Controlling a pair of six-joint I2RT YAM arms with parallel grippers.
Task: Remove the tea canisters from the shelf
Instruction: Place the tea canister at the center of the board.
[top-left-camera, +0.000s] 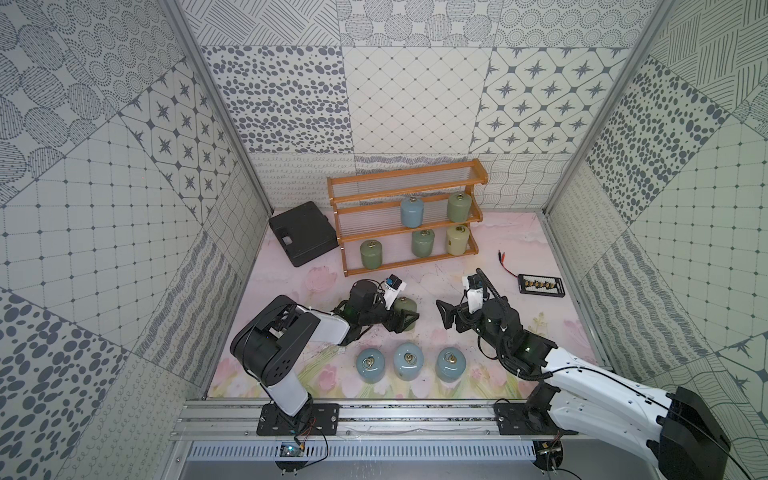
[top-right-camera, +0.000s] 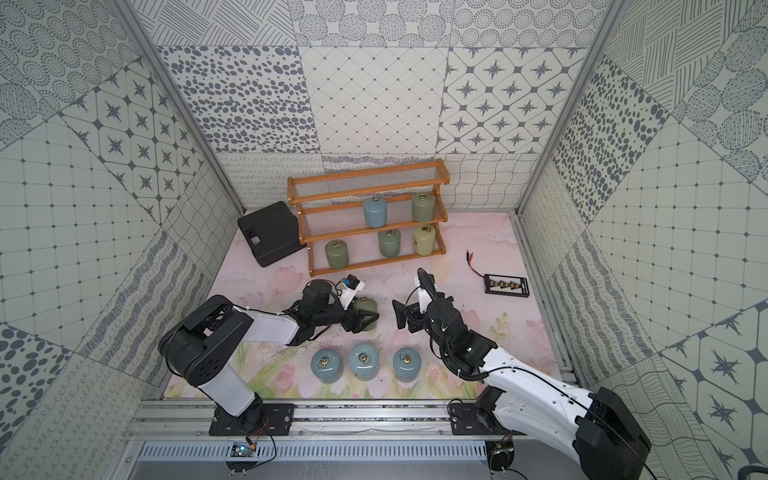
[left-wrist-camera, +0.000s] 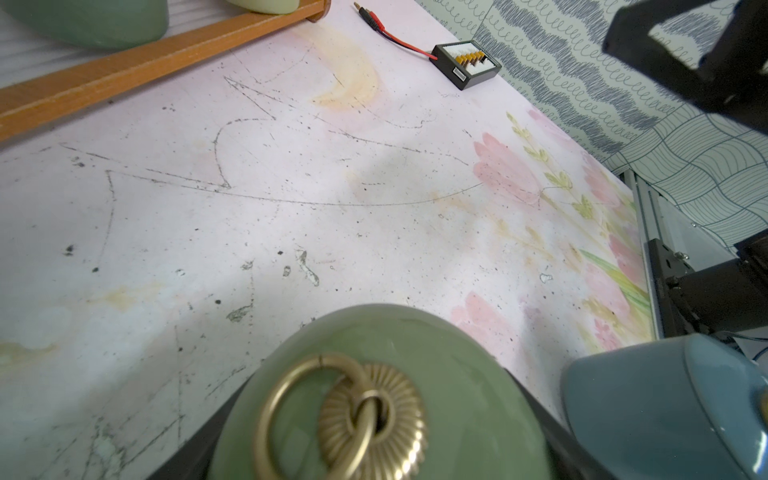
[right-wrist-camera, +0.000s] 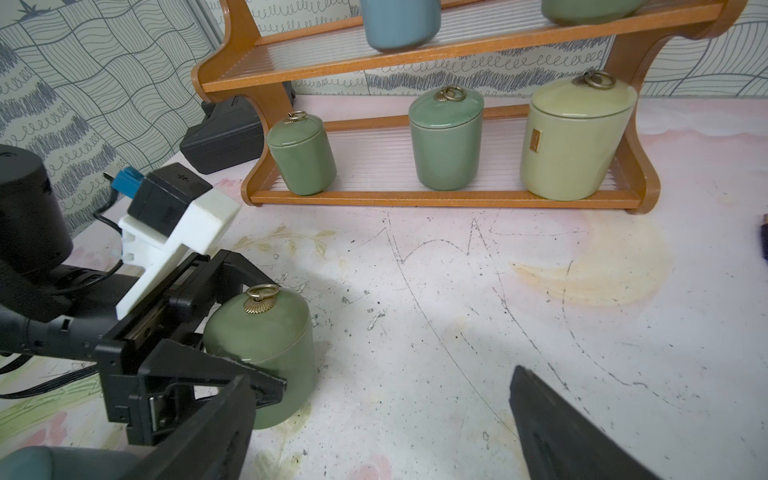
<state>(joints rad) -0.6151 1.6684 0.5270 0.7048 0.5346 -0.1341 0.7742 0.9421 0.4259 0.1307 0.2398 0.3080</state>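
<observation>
left fingers (right-wrist-camera: 232, 376) gripping green canister (right-wrist-camera: 266, 332), right fingers (right-wrist-camera: 561, 428) spread wide, empty

Blk case (top-left-camera: 302, 232) lies flat on floral tabletop (top-left-camera: 436, 274); connector board (top-left-camera: 541, 285) (red/blk leads (left-wrist-camera: 407, 43)) well apart.

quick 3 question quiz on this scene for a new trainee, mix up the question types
1. How many tea canisters stand on the shelf?
2. True or false: the right gripper holds a canister.
3. Which colour is the canister in the left gripper: A blue, B green, C yellow?
Key: 1. five; 2. false, it is open and empty; 3. B, the green canister.
</observation>
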